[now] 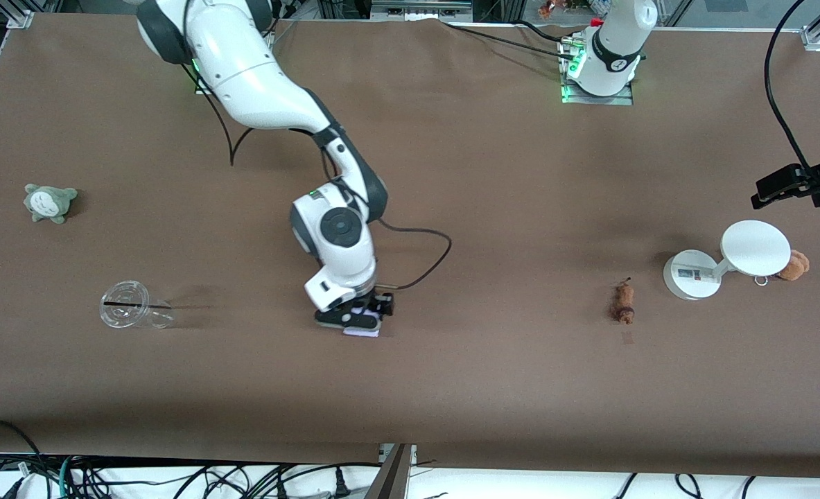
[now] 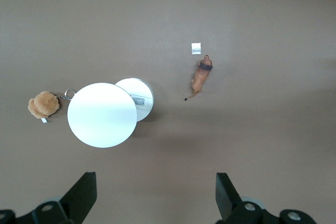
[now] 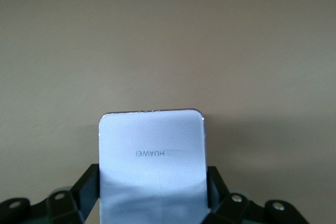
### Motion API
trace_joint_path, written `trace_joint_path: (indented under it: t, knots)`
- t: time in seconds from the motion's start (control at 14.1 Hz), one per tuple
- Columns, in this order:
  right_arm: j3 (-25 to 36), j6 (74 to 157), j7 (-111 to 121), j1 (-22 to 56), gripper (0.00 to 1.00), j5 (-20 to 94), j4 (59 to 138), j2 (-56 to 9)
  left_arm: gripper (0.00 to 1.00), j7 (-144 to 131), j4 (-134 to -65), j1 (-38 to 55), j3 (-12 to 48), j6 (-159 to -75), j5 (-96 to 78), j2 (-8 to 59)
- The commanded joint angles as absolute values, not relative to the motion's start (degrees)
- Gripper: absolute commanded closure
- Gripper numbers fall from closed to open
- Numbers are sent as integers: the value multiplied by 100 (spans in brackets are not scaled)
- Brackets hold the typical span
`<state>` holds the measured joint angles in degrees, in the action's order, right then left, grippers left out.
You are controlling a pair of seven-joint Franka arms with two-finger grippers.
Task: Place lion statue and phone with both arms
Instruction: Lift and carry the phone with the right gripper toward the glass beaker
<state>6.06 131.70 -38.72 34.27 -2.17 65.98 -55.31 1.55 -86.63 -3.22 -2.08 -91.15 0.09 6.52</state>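
The phone [image 1: 362, 331], a pale lavender-white slab marked HUAWEI, is being carried just above the table's middle. My right gripper [image 1: 358, 315] is holding it, with a finger pressed against each long side. In the right wrist view the phone [image 3: 152, 156] sticks out from between the right gripper's [image 3: 152, 195] black fingers. The lion statue [image 1: 623, 303], small and orange-brown, lies on the table toward the left arm's end. It also shows in the left wrist view [image 2: 201, 75]. My left gripper [image 1: 787, 184] hangs high over that end of the table, open and empty [image 2: 156, 192], well apart from the lion.
A white stand with a round base [image 1: 692, 274] and a round disc [image 1: 755, 248] stands beside the lion. A brown plush bear [image 1: 794, 265] lies against it. A small tape mark [image 1: 626, 337] is near the lion. A grey-green plush [image 1: 49, 202] and a tipped clear cup [image 1: 132, 305] lie toward the right arm's end.
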Motion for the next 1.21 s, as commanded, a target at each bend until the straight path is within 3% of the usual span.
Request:
trace_joint_path:
  t: [0.0, 0.43, 0.85, 1.14]
  knots:
    - [492, 12631, -2659, 2955, 58, 254, 6767, -5125, 0, 220, -8604, -264, -272, -9105, -9, 642]
    - [554, 12437, -1547, 2075, 58, 334, 7549, -4738, 0, 220, -8604, -264, -264, -9105, -9, 642]
    - [1089, 12234, -616, 1899, 58, 334, 8182, -4448, 0, 220, -8604, -264, -272, -9105, -9, 642]
    - [1099, 12234, -598, 1793, 58, 334, 8402, -4377, 0, 220, -8604, -264, -264, -9105, -9, 642]
